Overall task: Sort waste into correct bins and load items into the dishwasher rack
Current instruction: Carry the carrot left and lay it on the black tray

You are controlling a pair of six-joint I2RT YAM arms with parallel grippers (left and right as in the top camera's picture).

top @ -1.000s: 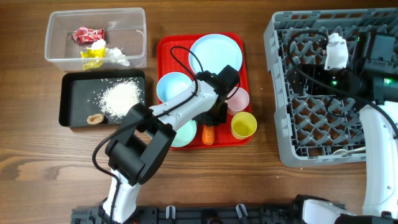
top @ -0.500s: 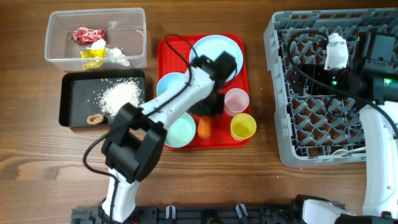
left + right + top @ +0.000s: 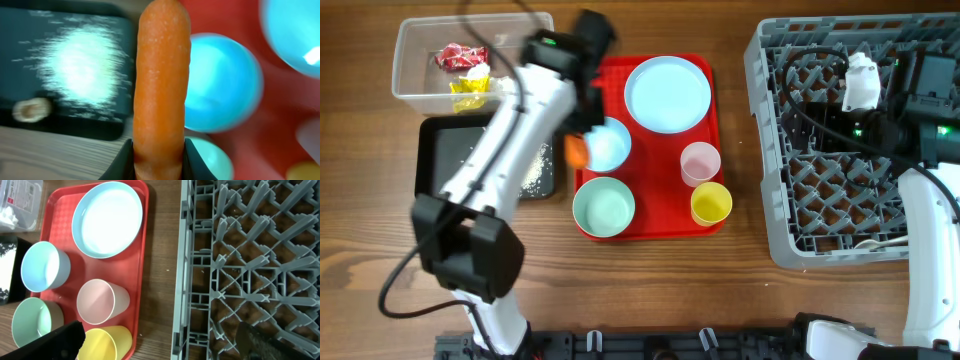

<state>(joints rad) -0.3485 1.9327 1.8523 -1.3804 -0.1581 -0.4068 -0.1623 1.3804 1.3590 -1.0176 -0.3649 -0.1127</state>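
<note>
My left gripper [image 3: 159,160] is shut on the orange carrot [image 3: 162,85], which sticks out straight ahead of the jaws. In the overhead view the carrot [image 3: 576,150] hangs over the gap between the red tray and the black tray [image 3: 430,165], which holds rice [image 3: 82,57] and a brown lump [image 3: 31,110]. The clear tub [image 3: 420,92] holds wrappers and tissue. My right gripper [image 3: 160,344] is open over the left edge of the grey rack [image 3: 820,160], with nothing between its fingers.
The red tray [image 3: 712,120] carries a light-blue plate [image 3: 667,93], a blue bowl [image 3: 610,145], a pale green bowl [image 3: 604,206], a pink cup [image 3: 700,162] and a yellow cup [image 3: 711,202]. The left arm stretches across the black tray.
The left arm lifted the carrot off the front of the red tray and swung it left and back to the tray's left edge. The right arm stayed still.
</note>
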